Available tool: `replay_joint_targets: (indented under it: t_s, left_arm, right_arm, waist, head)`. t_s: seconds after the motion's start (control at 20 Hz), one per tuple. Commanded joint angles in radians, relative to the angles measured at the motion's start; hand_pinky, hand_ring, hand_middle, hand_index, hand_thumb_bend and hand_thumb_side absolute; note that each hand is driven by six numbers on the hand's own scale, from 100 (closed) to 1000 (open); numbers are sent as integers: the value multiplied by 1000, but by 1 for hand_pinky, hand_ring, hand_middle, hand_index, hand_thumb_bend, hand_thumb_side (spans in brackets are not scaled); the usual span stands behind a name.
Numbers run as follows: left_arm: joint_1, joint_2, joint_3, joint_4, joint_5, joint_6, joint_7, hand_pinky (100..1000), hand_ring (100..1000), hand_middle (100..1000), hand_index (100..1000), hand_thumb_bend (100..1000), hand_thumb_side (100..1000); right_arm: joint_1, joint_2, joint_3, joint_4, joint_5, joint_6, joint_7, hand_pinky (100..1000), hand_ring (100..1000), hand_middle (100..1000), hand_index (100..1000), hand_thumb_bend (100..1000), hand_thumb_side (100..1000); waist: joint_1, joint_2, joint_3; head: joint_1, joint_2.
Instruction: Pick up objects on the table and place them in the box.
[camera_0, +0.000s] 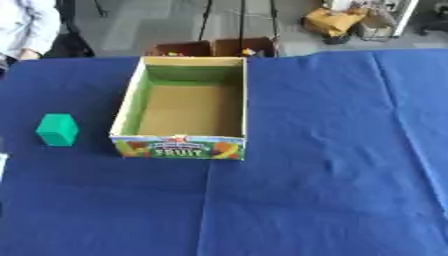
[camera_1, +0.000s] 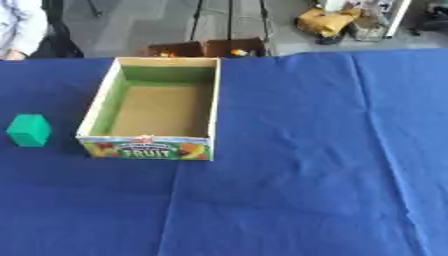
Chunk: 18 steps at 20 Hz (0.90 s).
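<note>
Zero objects in the box (camera_0: 128, 102) so far, judging by its bare brown floor.

Left eye view: box sits open-topped at roughly centre, slightly toward 11 o'clock of the frame, fruit-print front panel facing 6 o'clock. One green block (camera_0: 57, 129) stands on the blue table (camera_0: 324, 175) at 9 o'clock of the box, near it but apart, not touching. Nothing else loose on the cloth that I can make out. Neither hand shows, so whether the fingers are spread, pressed together or pinching anything can't be told.

Right eye view: same layout, shifted toward 9 o'clock. Block is close to the frame's 9 o'clock edge, upright, clear cloth between it and the box wall. Box interior fully visible here too: green inner walls, empty floor. No hand in this view either. Whole 3 o'clock half of the table is plain cloth with fold lines.

Progress call: nothing placed, one visible item left, pick not started. Block lies on the robot's left, so the left hand looks like the natural reach. It then needs lifting over the box's 9 o'clock wall and dropping inside. Risk: nudging the box while clearing that wall.
</note>
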Motion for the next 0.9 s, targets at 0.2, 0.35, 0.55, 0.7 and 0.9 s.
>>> replay_joint_targets:
  t_s: [0.2,0.35,0.55,0.7,0.9]
  left_arm:
    - [11,172,-6,1,-91,90,-78,770,830,842,1000,100,949]
    - [4,244,-20,34,-134,134,-119,780,838,847,1000,100,940]
    - [-18,339,-55,91,-179,181,-177,795,848,854,1000,100,932]
    - [-46,412,-70,144,-183,190,-222,805,855,862,1000,100,927]
    - [-82,509,-106,234,-194,168,-282,862,898,907,1000,100,931]
  right_arm:
    - [-8,-36,-3,-20,-1,0,8,680,699,518,698,100,766]
    - [-9,-38,0,-20,-3,-1,10,679,699,518,698,100,768]
    - [-11,-42,3,-20,-5,-3,14,679,699,517,697,100,770]
    - [-13,-42,7,-20,-8,-6,18,679,699,516,697,100,772]
    - [-15,-44,13,-20,-12,-6,25,679,699,515,697,100,774]
  waist:
    - [2,-15,-3]
    - [1,-15,-9]
    - [0,-14,-17]
    - [-2,-13,-24]
    - [-1,-13,-33]
  head:
    - [-11,7]
    - [-9,5]
    - [-6,4]
    - [0,5]
    - [12,1]
